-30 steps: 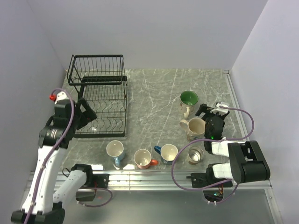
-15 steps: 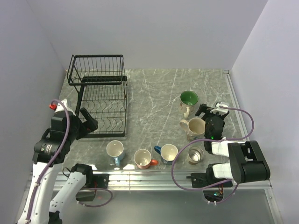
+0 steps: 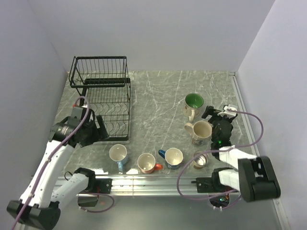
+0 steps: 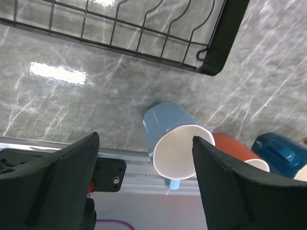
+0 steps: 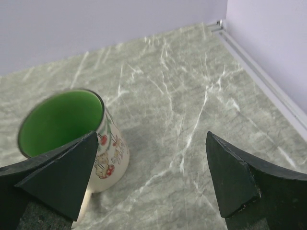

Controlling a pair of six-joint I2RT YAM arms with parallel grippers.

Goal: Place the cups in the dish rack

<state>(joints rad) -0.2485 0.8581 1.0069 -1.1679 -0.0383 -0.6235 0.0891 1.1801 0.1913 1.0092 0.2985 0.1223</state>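
I see the left gripper (image 4: 145,140) spread wide, empty, the light blue mug (image 4: 165,119) beyond it. The right gripper (image 5: 152,136) is likewise wide, gripping nothing.

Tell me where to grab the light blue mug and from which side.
Take the blue mug by its rim from above, fingers astride the wall, probably on the side facing the rack: it stands upright, mouth open, handle toward the near edge.
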